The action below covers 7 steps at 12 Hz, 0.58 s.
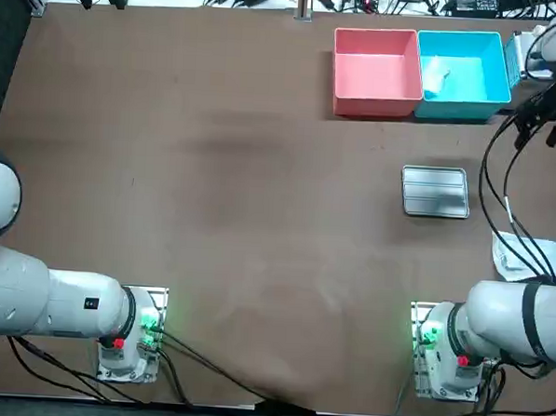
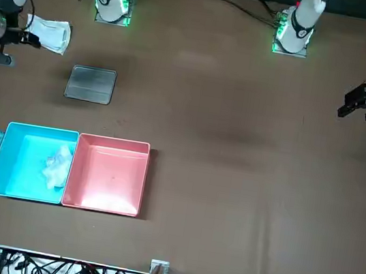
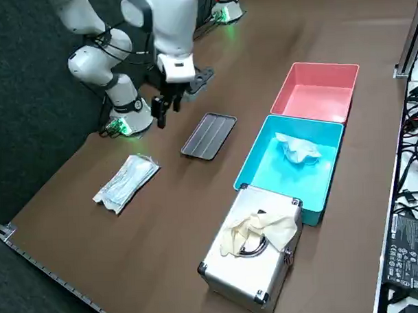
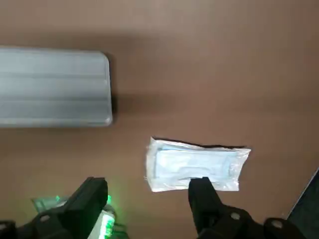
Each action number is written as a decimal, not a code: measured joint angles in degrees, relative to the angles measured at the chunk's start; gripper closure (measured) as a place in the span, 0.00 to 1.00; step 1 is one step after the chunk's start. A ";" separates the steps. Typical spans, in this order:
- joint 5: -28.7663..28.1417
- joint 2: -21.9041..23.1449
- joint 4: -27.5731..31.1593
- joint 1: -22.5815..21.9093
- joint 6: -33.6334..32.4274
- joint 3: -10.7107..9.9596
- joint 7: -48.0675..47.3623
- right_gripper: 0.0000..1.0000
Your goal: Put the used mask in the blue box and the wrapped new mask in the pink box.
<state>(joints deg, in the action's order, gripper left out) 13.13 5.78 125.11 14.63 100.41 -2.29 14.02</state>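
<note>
The tool hangs above the bench, fingers apart and empty, over the wrapped new mask at the right edge of the top view. Best to drop straight and pinch the wrap across its short side. The bench edge is close there. A flat tin lies between it and the pink box at upper right, so carry high.

R arm raised, tool hanging low out front, fingers apart, prob. empty.
</note>
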 joint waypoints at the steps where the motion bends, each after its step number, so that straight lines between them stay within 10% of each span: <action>1: 0.00 0.11 0.61 1.59 0.12 -0.01 4.11 0.00; 7: 0.00 -0.17 5.25 7.78 0.73 -0.05 24.42 0.01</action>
<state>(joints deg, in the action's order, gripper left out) 13.13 5.62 130.37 22.41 101.14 -2.34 38.43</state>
